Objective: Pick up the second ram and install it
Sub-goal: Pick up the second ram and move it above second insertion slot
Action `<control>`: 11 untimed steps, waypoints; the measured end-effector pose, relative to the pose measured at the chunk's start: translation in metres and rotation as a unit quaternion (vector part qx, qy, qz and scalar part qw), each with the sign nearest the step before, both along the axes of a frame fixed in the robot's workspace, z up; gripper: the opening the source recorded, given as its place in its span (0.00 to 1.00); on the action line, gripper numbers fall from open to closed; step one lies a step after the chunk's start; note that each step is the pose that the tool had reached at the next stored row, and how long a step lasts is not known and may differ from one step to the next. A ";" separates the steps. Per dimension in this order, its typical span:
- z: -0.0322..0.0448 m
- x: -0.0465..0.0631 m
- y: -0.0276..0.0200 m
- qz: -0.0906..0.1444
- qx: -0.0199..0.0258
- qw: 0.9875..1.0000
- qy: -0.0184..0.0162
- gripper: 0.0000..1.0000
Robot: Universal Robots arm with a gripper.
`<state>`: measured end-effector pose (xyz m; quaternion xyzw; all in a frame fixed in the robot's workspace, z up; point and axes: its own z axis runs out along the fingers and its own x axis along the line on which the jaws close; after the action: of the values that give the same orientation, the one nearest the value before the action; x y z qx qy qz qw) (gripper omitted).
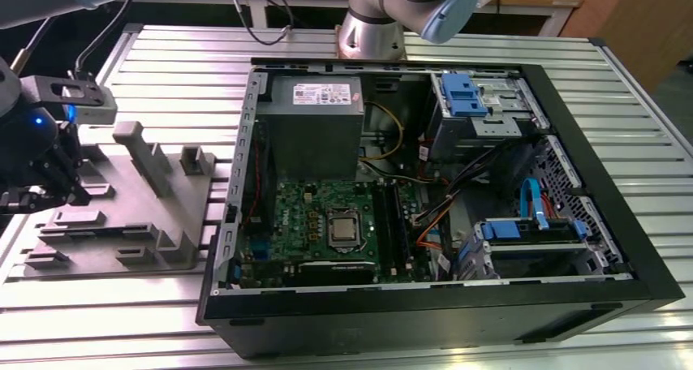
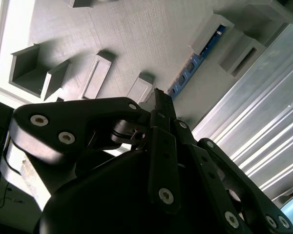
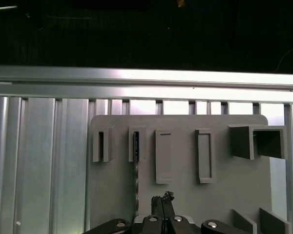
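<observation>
The second ram (image 3: 136,170) is a thin dark blue-green strip standing on edge in a narrow slot of the grey holder plate (image 3: 185,195). In the second wrist view the second ram (image 2: 193,66) shows blue with small chips between two grey blocks. My gripper (image 3: 164,199) hangs above the plate, a little to one side of the strip and apart from it. Its fingers (image 2: 158,105) are pressed together, shut with nothing between them. In the exterior view the gripper (image 1: 45,193) is at the far left, over the holder plate (image 1: 119,224).
The open black computer case (image 1: 433,297) lies to the exterior view's right of the plate, with the green motherboard (image 1: 314,220), its long black slots (image 1: 388,224), a grey power supply (image 1: 314,114) and blue drive cages (image 1: 466,94). Everything rests on a ribbed aluminium table (image 1: 174,70).
</observation>
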<state>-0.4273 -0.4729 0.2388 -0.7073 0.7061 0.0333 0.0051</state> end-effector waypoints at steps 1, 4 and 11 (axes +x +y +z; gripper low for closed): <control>-0.0005 0.000 -0.0001 0.000 0.000 1.000 0.000 0.10; -0.0024 0.000 -0.0004 0.000 0.000 1.000 0.000 0.10; -0.0053 0.000 -0.0021 0.000 0.000 1.000 0.000 0.10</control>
<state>-0.4272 -0.4750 0.2335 -0.7073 0.7061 0.0333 0.0050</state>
